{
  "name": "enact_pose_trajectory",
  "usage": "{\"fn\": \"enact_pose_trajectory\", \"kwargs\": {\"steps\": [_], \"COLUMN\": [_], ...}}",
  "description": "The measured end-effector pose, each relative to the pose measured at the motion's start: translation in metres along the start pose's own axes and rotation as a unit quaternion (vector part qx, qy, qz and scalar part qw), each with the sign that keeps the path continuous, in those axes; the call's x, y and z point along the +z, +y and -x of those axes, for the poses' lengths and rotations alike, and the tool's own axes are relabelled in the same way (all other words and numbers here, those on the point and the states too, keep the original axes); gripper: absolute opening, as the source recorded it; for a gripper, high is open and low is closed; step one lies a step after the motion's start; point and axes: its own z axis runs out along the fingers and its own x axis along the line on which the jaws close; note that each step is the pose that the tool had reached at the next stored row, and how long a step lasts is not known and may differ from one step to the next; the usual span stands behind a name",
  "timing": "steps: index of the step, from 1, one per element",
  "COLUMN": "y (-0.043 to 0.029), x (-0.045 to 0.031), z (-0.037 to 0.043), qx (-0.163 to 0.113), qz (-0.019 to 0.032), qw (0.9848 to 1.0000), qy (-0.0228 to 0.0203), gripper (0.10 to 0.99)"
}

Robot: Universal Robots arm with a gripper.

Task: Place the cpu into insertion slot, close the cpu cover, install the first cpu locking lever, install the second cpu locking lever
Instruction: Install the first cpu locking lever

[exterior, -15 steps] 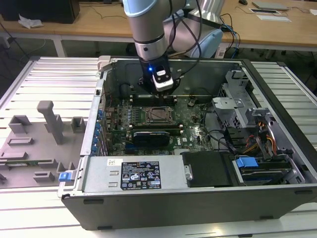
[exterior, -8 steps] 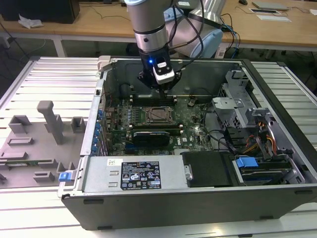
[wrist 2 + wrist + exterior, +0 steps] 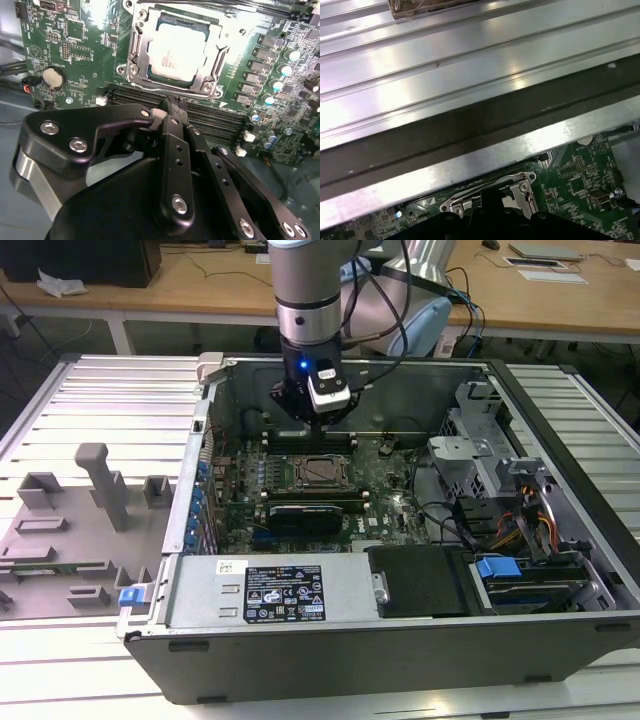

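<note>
End effector [image 3: 172, 107], fingers drawn together on nothing, hung over the motherboard [image 3: 75, 45] inside the computer case [image 3: 400, 640] on the bench [image 3: 90, 380]. Just beyond its tip lay the memory slots [image 3: 210, 117]; past these, the cpu [image 3: 175, 52] sat in its socket, the cpu cover [image 3: 131, 47] framing it. Judged light, rigid and fragile, the chip's bare top is slick; take it by its edges.

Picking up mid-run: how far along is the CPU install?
The cpu sits in its socket and the cpu cover appears down around it. The hand hovers just off the socket, holding nothing. Whether either locking lever is latched cannot be told.
</note>
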Motion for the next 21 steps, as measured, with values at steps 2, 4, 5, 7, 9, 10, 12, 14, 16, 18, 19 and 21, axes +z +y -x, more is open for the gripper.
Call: {"fn": "enact_pose_trajectory", "kwargs": {"steps": [2, 4, 5, 7, 9, 10, 12, 14, 16, 18, 19, 21], "y": [-0.0021, -0.0047, -0.0067, -0.0109, -0.0141, -0.0148, -0.0152, -0.0153, -0.0153, -0.0153, -0.0152, -0.0154], "x": [-0.0001, -0.0001, -0.0001, -0.0001, 0.0001, 0.0003, 0.0007, 0.0011, 0.0015, 0.0021, 0.0024, 0.0029], "z": [0.0007, 0.0016, 0.0022, 0.0035, 0.0046, 0.0048, 0.0048, 0.0048, 0.0048, 0.0047, 0.0047, 0.0047], "qx": [0.000, 0.000, 0.000, 0.000, -0.001, -0.002, -0.013, -0.034, -0.052, -0.076, -0.084, -0.104], "qz": [-0.0003, -0.0008, -0.0009, -0.0014, -0.0020, -0.0027, -0.0052, -0.0048, -0.0036, -0.0020, -0.0018, -0.0011], "qw": [1.0000, 1.0000, 1.0000, 1.0000, 1.0000, 1.0000, 0.9999, 0.9994, 0.9987, 0.9971, 0.9965, 0.9945], "qy": [0.0001, 0.0002, 0.0002, 0.0003, 0.0004, 0.0006, 0.0023, 0.0042, 0.0056, 0.0072, 0.0079, 0.0099], "gripper": [0.106, 0.106, 0.106, 0.106, 0.106, 0.106, 0.106, 0.106, 0.106, 0.106, 0.106, 0.106]}}
